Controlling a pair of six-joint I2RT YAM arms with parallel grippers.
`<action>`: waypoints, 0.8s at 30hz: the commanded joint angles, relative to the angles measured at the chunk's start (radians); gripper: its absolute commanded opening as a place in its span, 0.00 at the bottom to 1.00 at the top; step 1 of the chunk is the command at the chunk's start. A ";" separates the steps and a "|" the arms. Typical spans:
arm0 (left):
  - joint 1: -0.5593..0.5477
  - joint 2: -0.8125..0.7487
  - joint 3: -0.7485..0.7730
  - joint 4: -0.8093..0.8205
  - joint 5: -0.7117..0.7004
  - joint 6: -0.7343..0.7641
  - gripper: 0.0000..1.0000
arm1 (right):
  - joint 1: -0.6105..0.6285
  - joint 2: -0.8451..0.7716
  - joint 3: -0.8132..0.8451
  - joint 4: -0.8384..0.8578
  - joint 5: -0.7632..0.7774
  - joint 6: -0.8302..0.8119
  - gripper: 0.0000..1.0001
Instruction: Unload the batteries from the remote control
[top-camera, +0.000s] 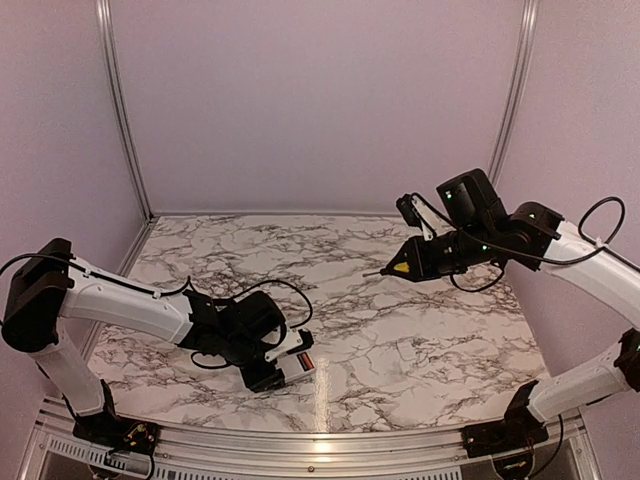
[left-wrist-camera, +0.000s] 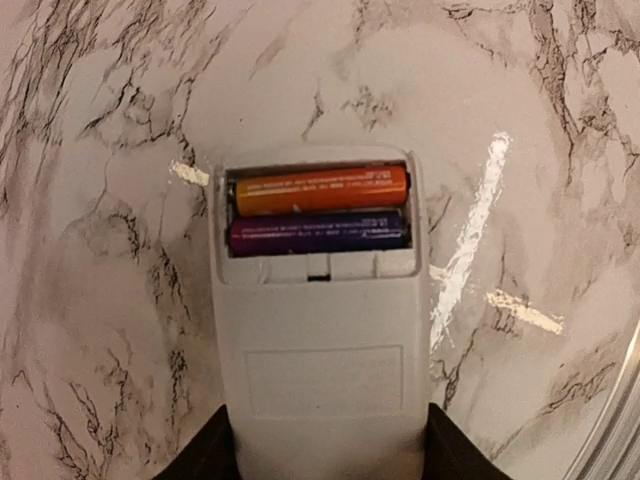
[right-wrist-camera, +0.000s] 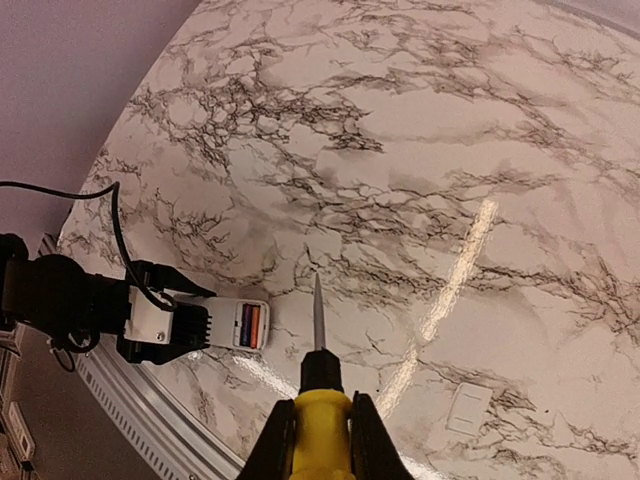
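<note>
The white remote control (left-wrist-camera: 320, 350) lies face down on the marble table, its open battery compartment at the far end. Two batteries sit side by side in it, an orange one (left-wrist-camera: 320, 190) and a dark purple one (left-wrist-camera: 318, 232). My left gripper (left-wrist-camera: 325, 465) is shut on the remote's near end, near the table's front left (top-camera: 272, 372). My right gripper (right-wrist-camera: 320, 425) is shut on a yellow-handled screwdriver (right-wrist-camera: 322, 440) and holds it in the air at the right (top-camera: 405, 265). The tip (right-wrist-camera: 317, 310) points to the left, well apart from the remote.
A small white cover plate (right-wrist-camera: 468, 408) lies flat on the table to the right of the screwdriver in the right wrist view. The table's metal front rail (top-camera: 320, 440) runs just in front of the remote. Pale walls close the back and both sides.
</note>
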 joint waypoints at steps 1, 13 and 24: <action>-0.040 0.028 0.077 0.031 0.050 0.021 0.45 | -0.003 -0.045 0.003 -0.041 0.039 -0.011 0.00; -0.095 0.157 0.159 0.078 0.040 0.082 0.57 | -0.003 -0.092 -0.020 -0.068 0.060 0.011 0.00; -0.094 0.038 0.073 0.196 -0.018 0.087 0.87 | -0.003 -0.085 0.002 -0.076 0.075 0.019 0.00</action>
